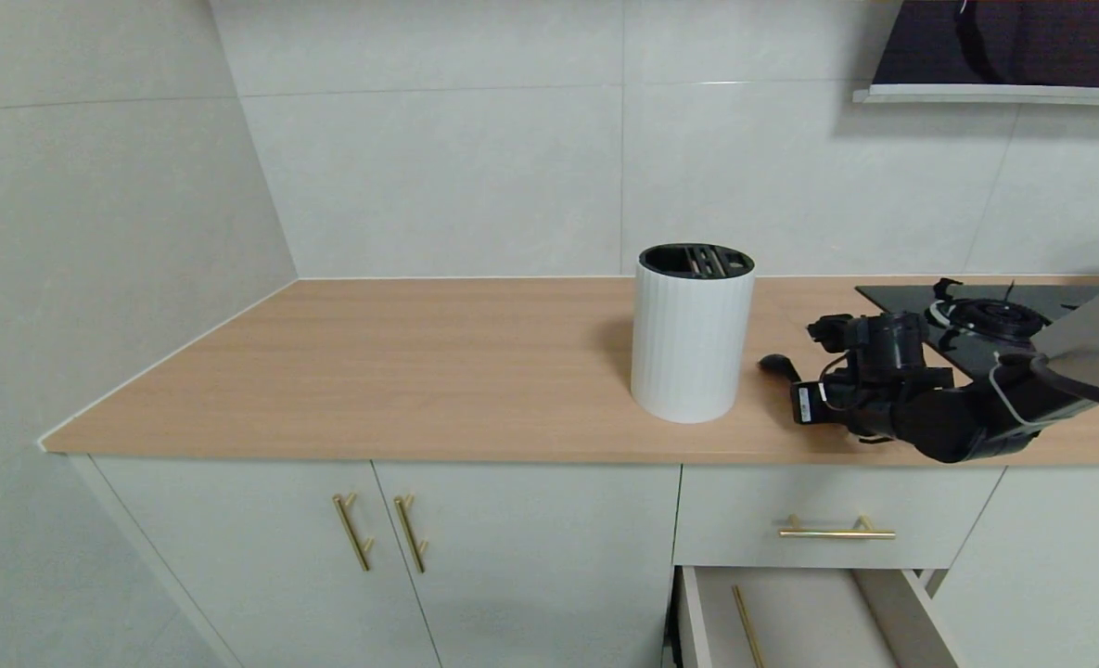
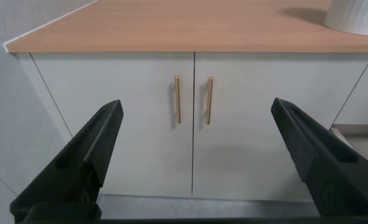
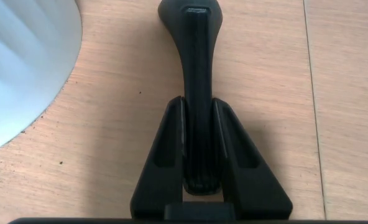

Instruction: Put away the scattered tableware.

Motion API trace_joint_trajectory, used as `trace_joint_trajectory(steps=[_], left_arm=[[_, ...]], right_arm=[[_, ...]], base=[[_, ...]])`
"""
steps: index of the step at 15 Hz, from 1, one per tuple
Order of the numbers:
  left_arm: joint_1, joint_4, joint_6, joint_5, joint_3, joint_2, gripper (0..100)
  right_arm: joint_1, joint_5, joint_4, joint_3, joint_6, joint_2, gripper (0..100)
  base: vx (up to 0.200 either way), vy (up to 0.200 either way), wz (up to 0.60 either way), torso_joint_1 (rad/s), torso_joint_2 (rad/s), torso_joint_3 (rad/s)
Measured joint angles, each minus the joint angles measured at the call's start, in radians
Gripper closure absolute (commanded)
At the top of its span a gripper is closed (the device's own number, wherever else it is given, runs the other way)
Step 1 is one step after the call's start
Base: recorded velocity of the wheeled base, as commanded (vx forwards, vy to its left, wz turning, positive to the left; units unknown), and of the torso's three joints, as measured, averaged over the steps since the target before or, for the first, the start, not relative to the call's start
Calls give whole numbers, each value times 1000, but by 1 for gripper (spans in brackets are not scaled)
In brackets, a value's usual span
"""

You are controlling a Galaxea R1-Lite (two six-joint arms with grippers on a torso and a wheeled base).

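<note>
A black utensil [image 1: 776,365] lies flat on the wooden countertop [image 1: 419,371], just right of a white ribbed holder [image 1: 693,343] with a black slotted top. My right gripper [image 1: 801,390] is low over the counter and shut on the utensil's handle. In the right wrist view the gripper [image 3: 197,102] has both fingers pressed against the handle of the utensil [image 3: 190,25], whose rounded end sticks out ahead, with the holder [image 3: 22,56] close beside it. My left gripper [image 2: 195,109] hangs open above counter height, facing the cabinet doors [image 2: 193,124], with nothing between its fingers.
A black hob [image 1: 994,315] sits at the counter's right end under a range hood [image 1: 1003,56]. Below the counter, a drawer [image 1: 790,612] stands pulled open at the lower right. Tiled walls close the back and left side. The counter's left half is bare wood.
</note>
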Motion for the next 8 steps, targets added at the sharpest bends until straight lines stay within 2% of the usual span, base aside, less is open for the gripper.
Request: trace_joint_trajectory(steps=[3,8], left_arm=[[0,0,0,0,0,0,0],[0,0,0,0,0,0,0]], right_arm=[[1,-9,2,64,6,-52,100],[18,-15,49,359,67,-361,100]], base=[[0,0,0,0,0,0],[0,0,0,0,0,0]])
